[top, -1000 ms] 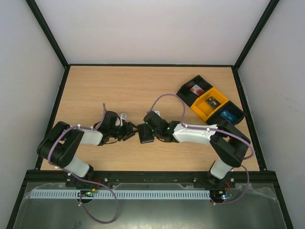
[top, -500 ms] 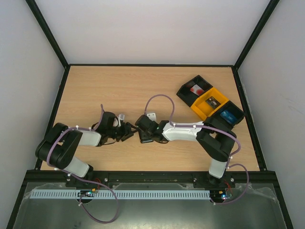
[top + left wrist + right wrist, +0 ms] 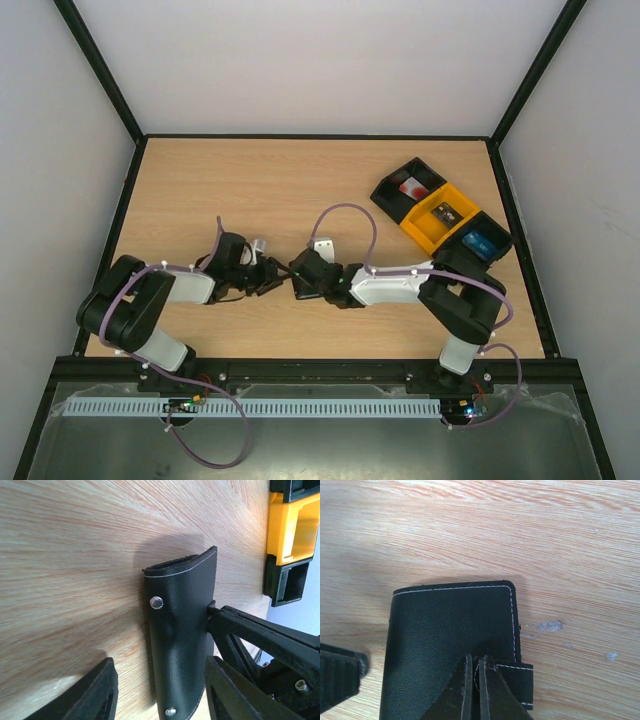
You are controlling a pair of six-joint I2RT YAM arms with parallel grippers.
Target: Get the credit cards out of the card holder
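Pale wood-grain table (image 3: 300, 180) fills the scene, with the card holder (image 3: 180, 645) set near its middle between both arms. Much of the task is judged done: the holder is seen folded shut, three credit cards are shown in the bins at the right, and at least some of the drawing-out is done. Its closure strap appears pinched by the closed right gripper (image 3: 475, 662); its near end is straddled by the half-open left gripper (image 3: 160, 685). Black grained cover, white stitching and two metal studs are displayed.

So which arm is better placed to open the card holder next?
Right, probably: the right pincer is shut on the card holder at its strap, ready to pull the flap open. The left pincer stands open astride the holder's end, better suited to bracing.
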